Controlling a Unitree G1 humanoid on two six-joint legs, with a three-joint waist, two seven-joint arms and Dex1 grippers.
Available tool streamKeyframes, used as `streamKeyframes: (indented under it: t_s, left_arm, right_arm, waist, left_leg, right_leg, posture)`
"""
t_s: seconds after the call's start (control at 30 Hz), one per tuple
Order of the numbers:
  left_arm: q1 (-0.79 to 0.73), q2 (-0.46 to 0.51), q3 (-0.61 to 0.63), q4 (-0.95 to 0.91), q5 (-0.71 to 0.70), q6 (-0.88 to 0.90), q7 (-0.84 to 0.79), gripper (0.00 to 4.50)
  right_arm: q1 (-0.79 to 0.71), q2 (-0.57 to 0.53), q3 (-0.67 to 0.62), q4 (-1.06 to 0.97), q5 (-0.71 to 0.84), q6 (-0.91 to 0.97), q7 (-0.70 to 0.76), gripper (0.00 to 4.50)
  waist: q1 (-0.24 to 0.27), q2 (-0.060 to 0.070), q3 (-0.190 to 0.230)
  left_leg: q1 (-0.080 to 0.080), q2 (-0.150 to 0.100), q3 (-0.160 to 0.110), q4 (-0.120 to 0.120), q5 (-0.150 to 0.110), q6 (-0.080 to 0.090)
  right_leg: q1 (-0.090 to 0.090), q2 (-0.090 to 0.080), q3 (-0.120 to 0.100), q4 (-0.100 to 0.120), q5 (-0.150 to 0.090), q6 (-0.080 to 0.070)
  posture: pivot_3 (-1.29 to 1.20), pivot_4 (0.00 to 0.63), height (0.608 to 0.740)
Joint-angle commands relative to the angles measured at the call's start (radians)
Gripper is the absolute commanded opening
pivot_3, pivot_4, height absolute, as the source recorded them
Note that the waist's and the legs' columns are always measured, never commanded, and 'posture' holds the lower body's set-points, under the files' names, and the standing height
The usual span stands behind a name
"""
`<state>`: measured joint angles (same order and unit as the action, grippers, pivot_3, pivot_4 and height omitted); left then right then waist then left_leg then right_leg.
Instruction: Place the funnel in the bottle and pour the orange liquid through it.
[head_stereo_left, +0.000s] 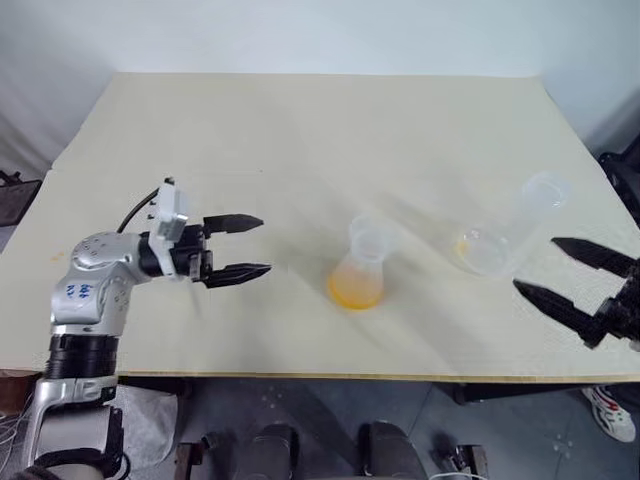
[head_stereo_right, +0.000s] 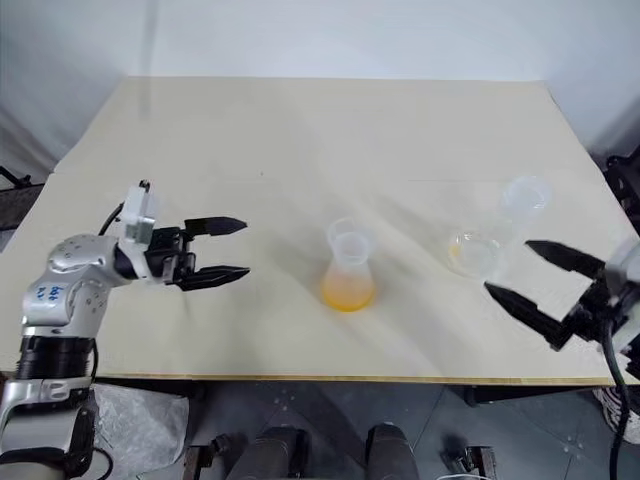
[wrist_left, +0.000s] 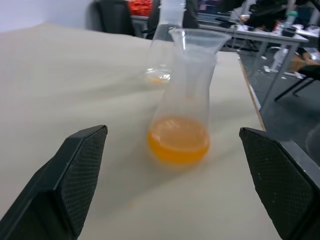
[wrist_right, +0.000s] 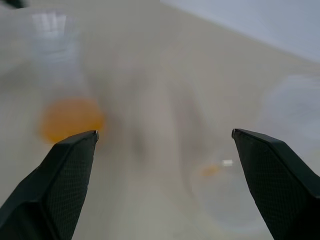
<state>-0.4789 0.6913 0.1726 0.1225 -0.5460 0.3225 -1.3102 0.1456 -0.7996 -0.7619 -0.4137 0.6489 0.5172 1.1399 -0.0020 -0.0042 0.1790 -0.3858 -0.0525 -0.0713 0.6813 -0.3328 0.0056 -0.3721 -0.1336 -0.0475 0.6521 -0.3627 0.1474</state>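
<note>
The bottle (head_stereo_left: 362, 268), holding orange liquid (head_stereo_left: 356, 289), is standing between wide-open, empty grippers, left (head_stereo_left: 247, 247) and right (head_stereo_left: 560, 270); a larger flask (head_stereo_left: 505, 235) is standing beside it.

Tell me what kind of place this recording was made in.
Probably an office or lab workroom. A large plain beige table serves as the bench, and behind the bottle the left wrist view shows desks with clutter and dark office chairs.
</note>
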Motion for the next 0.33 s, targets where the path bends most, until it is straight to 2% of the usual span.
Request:
streamKeyframes:
  t_s: [0.03,0.17,0.33]
  left_arm:
    - [0.018,0.038,0.046,-0.007,-0.025,-0.032,-0.038,4.50]
    - [0.053,0.044,0.057,0.025,-0.023,-0.071,-0.073,4.50]
    - [0.055,0.016,0.055,0.009,-0.030,-0.079,-0.061,4.50]
  right_arm:
    - [-0.012,-0.064,0.047,0.119,-0.034,-0.141,0.135,4.48]
    - [-0.080,-0.104,0.147,0.315,-0.054,-0.298,0.302,4.48]
    - [-0.128,-0.098,0.174,0.379,-0.050,-0.361,0.301,4.48]
  waist:
    - [0.002,0.000,0.000]
    - [-0.001,0.000,0.000]
    - [0.000,0.000,0.000]
  left_leg:
    - [0.000,0.000,0.000,0.000,0.000,0.000]
    - [0.000,0.000,0.000,-0.001,0.000,0.000]
    - [0.000,0.002,0.000,0.000,0.000,0.000]
  right_leg:
    - [0.000,0.000,0.000,-0.001,0.000,0.000]
    - [0.001,0.000,-0.001,-0.002,0.000,0.000]
    - [0.002,0.001,-0.002,-0.005,0.000,0.000]
  posture:
    - [0.00,0.150,0.740]
    - [0.00,0.150,0.740]
    - [0.00,0.150,0.740]
